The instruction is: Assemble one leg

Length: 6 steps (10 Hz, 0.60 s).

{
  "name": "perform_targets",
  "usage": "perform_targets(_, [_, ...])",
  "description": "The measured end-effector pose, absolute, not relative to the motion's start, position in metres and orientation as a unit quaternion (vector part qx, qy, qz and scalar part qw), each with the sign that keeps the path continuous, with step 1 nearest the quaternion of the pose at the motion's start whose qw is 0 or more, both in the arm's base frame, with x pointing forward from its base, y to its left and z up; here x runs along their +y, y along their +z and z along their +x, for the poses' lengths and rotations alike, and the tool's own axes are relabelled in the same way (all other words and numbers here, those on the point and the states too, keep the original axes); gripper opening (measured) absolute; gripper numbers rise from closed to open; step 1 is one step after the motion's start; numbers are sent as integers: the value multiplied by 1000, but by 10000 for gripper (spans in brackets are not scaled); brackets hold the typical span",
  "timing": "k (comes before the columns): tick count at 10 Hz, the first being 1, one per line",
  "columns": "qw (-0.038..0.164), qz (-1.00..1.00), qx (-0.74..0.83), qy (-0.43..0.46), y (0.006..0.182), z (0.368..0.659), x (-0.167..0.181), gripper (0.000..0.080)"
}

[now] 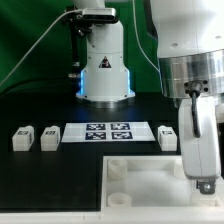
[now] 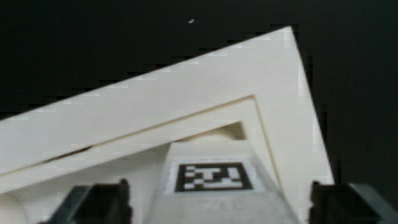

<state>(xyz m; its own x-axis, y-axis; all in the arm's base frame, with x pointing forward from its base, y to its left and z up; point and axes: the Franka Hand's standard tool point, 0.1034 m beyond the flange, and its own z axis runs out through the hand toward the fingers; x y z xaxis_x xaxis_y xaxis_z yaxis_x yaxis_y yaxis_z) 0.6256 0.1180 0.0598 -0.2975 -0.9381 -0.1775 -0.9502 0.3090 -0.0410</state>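
Observation:
In the wrist view a small white leg (image 2: 217, 178) with a black-and-white tag lies between my fingers, over a corner of the large white panel (image 2: 196, 95). My gripper (image 2: 217, 208) is closed on the leg. One finger (image 2: 98, 205) presses on one side of the leg and the other finger (image 2: 342, 205) on the other side. In the exterior view the gripper (image 1: 203, 183) hangs low over the panel's (image 1: 140, 185) right side, and its body hides this leg. Three more legs lie on the table: two at the left (image 1: 22, 138) (image 1: 50, 137) and one right of the marker board (image 1: 167, 135).
The marker board (image 1: 108, 132) lies flat in the middle of the black table. The robot's base (image 1: 105, 70) stands behind it, with cables at the back left. The panel has a round socket (image 1: 118, 168) near its back left corner.

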Motion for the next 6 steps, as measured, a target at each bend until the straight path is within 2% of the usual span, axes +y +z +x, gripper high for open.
perform_targets(1, [85,-587,804,36,60,626,119,605])
perform_targets(2, [90,-589,802,35,69,626,124,639])
perform_targets(4, [103,-591,799,33,90,627,129,639])
perform_targets(6, [101,-591,799,33,88,626,129,648])
